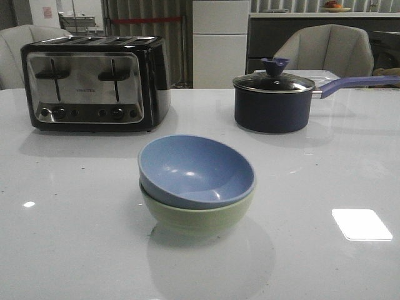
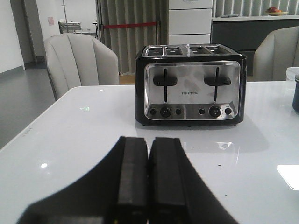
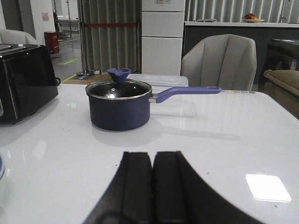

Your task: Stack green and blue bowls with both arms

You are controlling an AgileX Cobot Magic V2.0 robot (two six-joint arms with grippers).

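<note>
In the front view the dusty blue bowl sits nested inside the pale green bowl at the middle of the white table, slightly tilted toward the camera. No gripper shows in the front view. In the left wrist view my left gripper is shut and empty above the table, facing the toaster. In the right wrist view my right gripper is shut and empty, facing the saucepan. A sliver of the bowls' rim shows at that view's edge.
A black and chrome toaster stands at the back left of the table. A dark navy saucepan with a glass lid and a purple handle stands at the back right. Grey chairs stand behind the table.
</note>
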